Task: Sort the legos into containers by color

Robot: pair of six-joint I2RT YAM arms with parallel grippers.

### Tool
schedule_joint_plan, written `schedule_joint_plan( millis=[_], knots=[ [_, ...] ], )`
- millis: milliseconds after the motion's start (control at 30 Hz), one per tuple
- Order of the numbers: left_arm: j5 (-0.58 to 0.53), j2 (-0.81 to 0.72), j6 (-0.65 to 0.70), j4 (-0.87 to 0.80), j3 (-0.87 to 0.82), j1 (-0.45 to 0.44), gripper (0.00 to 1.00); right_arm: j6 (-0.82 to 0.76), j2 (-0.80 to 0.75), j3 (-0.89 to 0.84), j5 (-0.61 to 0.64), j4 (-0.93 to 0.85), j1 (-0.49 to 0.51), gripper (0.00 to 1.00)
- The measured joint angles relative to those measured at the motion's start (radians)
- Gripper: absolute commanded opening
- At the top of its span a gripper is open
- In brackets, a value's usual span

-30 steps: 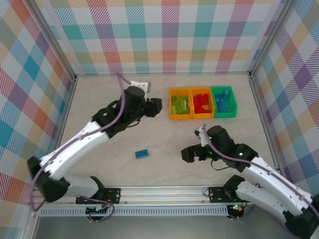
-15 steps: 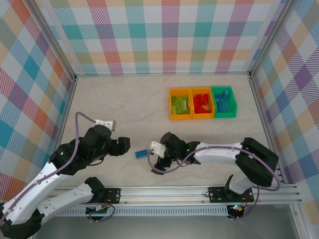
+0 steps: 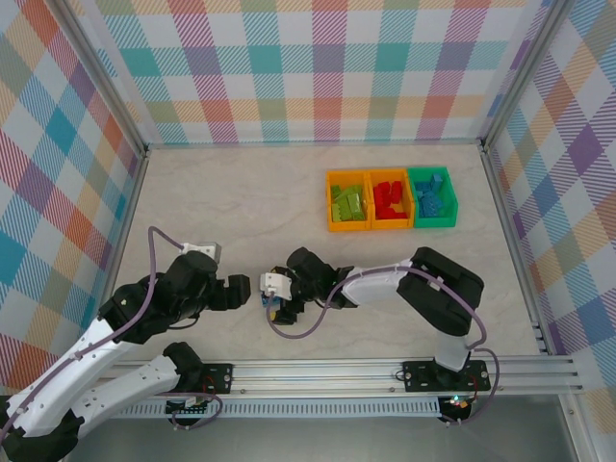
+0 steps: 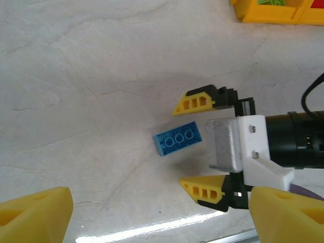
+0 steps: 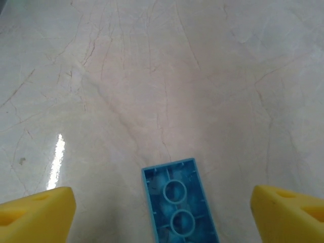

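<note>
The step in hand is the pick of the last loose brick [image 4: 177, 140], a blue one lying underside up on the table [image 3: 241, 212] near the front edge, well apart from the bins

The right gripper [image 4: 183, 147] is low over it with its jaws released, one yellow finger on each side of the brick and a gap at both, so nothing is grasped yet. In the right wrist view the brick [image 5: 179, 202] sits between the two fingertips, a little askew to them

The left gripper [image 3: 239, 289] hovers just beside, also released and empty, its fingers wide apart in its own view

At the back right stand three bins in a row: one orange with green bricks [image 3: 347, 204], one orange with red [image 3: 390, 202], and the green bin [image 3: 433, 224] with blue ones

The next move, as I judge it, calls for clenching on the brick's sides, lifting clear, then carrying it to the green bin. Since the brick lies askew, it may twist as the jaws close
</note>
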Motion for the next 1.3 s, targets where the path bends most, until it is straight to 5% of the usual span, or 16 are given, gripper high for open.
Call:
schedule_joint_plan(
  millis=[167,367,833,1100,1300],
  knots=[
    [0.013,-0.026,0.003,0.001,-0.021,0.0,0.93,0.022,0.042,0.006,-0.045,-0.031,-0.022,0.5],
    [0.101,-0.029,0.026,0.033,-0.031,0.0,0.93,0.041,0.043,0.003,-0.053,-0.04,-0.035,0.3],
    [0.414,0.03,0.095,0.234,-0.087,0.0,0.97,0.2,-0.288,-0.278,-0.036,0.067,-0.179,0.23],
    [0.486,0.039,0.06,0.542,-0.189,-0.013,0.99,0.46,-0.564,-0.357,-0.002,0.134,-0.483,0.23],
    [0.472,0.061,0.052,0.711,-0.207,-0.05,1.0,0.647,-0.599,-0.288,0.077,0.067,-0.765,0.25]
  ],
)
